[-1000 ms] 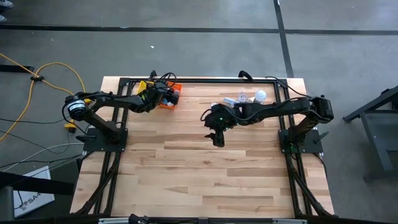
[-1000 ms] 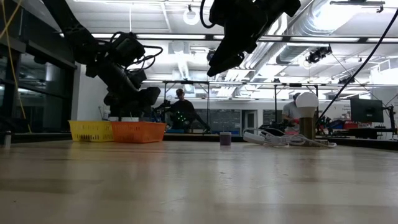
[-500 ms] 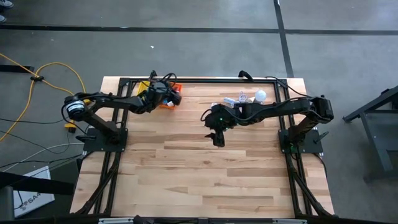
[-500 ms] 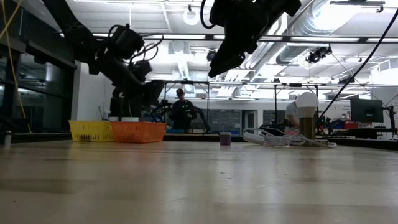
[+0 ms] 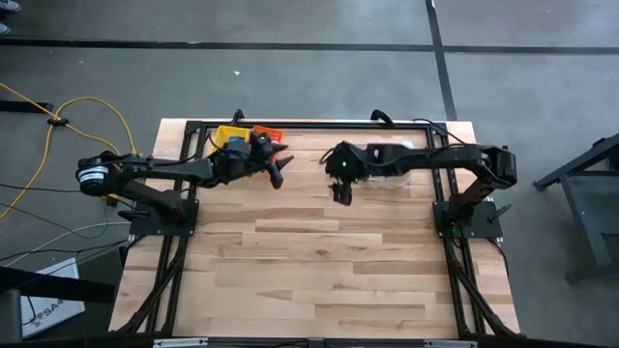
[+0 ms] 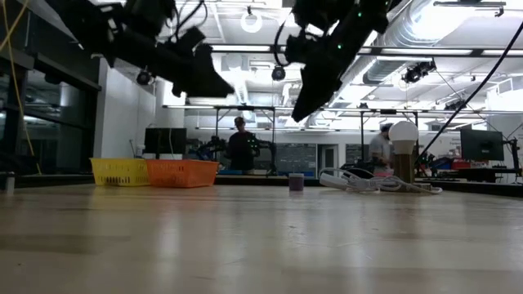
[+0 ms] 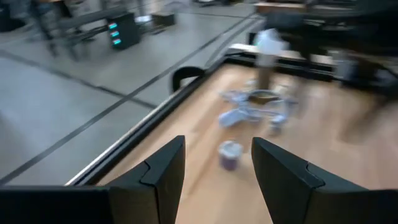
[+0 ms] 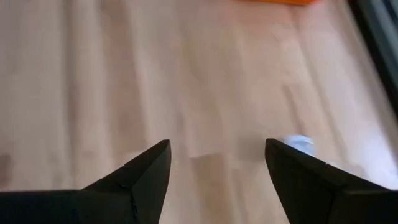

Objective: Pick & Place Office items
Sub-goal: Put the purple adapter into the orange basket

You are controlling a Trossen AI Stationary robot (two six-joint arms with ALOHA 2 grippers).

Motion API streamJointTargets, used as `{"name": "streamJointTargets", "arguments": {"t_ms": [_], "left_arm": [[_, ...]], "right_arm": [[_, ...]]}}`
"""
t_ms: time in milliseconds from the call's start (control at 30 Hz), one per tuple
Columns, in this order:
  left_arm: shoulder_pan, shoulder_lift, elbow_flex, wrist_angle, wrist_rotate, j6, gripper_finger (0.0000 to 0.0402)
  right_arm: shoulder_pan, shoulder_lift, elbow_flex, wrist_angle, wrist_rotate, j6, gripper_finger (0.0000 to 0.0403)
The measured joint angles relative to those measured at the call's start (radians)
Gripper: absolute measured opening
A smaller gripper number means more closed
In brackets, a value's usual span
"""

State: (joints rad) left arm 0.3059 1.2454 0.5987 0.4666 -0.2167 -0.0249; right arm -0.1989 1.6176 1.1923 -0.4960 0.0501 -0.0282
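Orange basket [image 6: 182, 172] – yellow basket [image 6: 120, 171] alongside

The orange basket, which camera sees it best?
The low view: the orange basket stands whole beside the yellow basket. From above, the left arm covers part of it. The right wrist view catches only an edge; the left wrist view misses it.

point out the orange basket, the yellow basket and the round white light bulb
orange plastic mesh basket [image 6: 182, 173], low view, front wall
yellow plastic mesh basket [image 6: 119, 171], low view, front wall
round white light bulb [image 6: 403, 131], low view, middle of the globe
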Motion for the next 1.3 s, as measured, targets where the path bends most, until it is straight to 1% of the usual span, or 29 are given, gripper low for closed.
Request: {"name": "streamJointTargets", "arguments": {"t_ms": [133,267,433,600,867,1167,1300], "left_arm": [[-0.074,-0.039,0.0,-0.043,0.024,0.026,0.0177],[-0.143,-0.064,0.0,-0.1,0.024,0.028,0.0177],[-0.22,-0.069,0.0,-0.123,0.024,0.033,0.0177],[-0.278,-0.069,0.0,-0.144,0.024,0.036,0.0177],[-0.316,-0.069,0.0,-0.157,0.023,0.035,0.0177],[-0.318,-0.068,0.001,-0.164,0.021,0.032,0.0177],[-0.318,-0.068,0.001,-0.172,0.021,0.032,0.0177]], "right_arm": [[-0.069,0.0,0.0,0.0,0.001,-0.044,0.0247],[-0.125,0.012,0.0,0.004,-0.005,-0.075,0.0247],[-0.176,0.067,0.0,0.014,-0.051,-0.103,0.0247],[-0.205,0.136,0.0,0.021,-0.048,-0.141,0.0247],[-0.246,0.218,0.0,0.055,-0.048,-0.16,0.0247],[-0.269,0.285,0.0,0.123,-0.051,-0.179,0.0247],[-0.274,0.291,-0.001,0.141,-0.054,-0.186,0.0247]]}}
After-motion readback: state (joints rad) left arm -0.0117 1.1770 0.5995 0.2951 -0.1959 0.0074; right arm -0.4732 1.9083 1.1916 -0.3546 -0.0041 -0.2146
